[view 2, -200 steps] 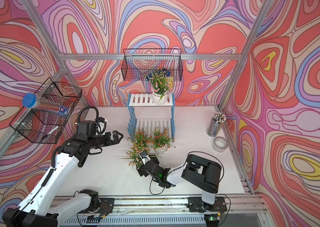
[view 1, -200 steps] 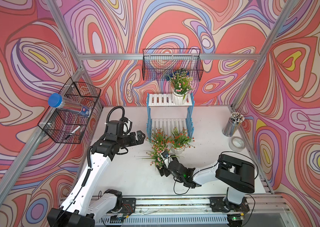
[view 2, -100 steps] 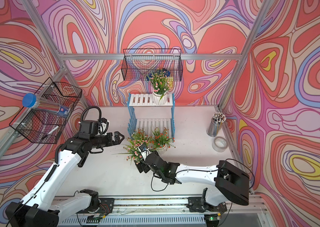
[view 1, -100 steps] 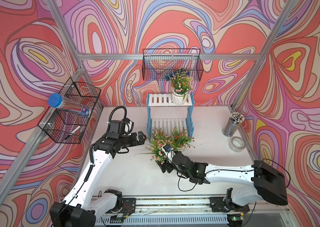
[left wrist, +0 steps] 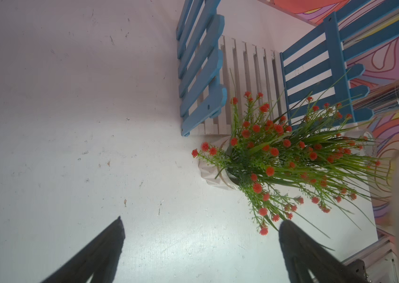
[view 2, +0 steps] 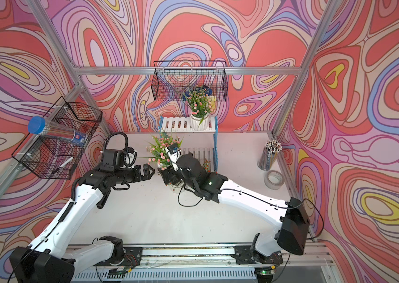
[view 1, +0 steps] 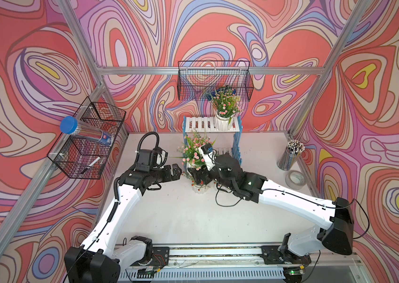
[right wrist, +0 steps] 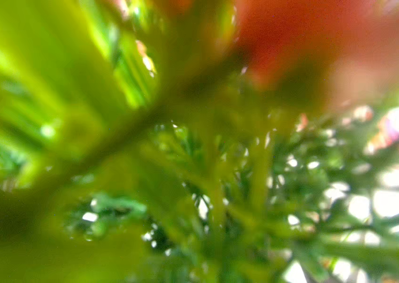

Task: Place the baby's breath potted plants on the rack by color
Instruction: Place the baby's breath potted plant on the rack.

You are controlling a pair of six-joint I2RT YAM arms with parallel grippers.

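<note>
My left gripper (view 1: 177, 170) hangs over the table (view 1: 169, 220), fingers spread and empty. My right gripper (view 1: 199, 175) appears to pinch the pot of a pink-blossom plant (view 1: 194, 152), held off the table before the rack (view 1: 202, 123). A red-orange plant (left wrist: 267, 156) stands on the table at the lower shelf's front edge. A second pink plant (view 1: 225, 107) occupies the top shelf's right end.

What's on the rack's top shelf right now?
One pink-blossom plant in a white pot, standing at the right-arm end of the rack's top shelf; the other slats show bare. Its foliage covers part of the wire basket behind.
</note>
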